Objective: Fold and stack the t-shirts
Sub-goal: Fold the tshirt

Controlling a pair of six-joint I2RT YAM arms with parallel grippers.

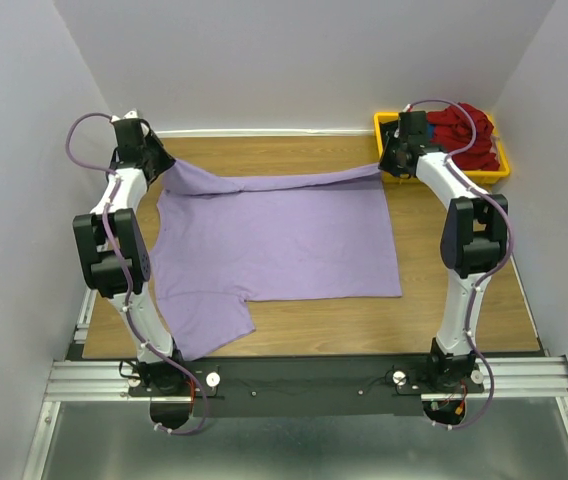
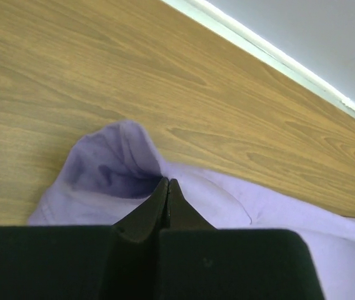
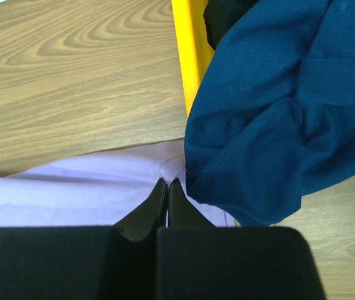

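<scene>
Lavender t-shirt (image 1: pixel 284 245), spread on the desk (image 1: pixel 464 320), far edge stretched left-to-right between the left gripper (image 2: pixel 167 182) and right gripper (image 3: pixel 167 181), each pinched closed on a far corner, the right one beside the yellow bin (image 3: pixel 189 56).

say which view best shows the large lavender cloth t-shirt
Top external: nearly the whole lavender cloth t-shirt shows, spread on the wooden table. Left wrist shows a bunched corner in the left gripper; right wrist, a pale strip at the right gripper.
</scene>
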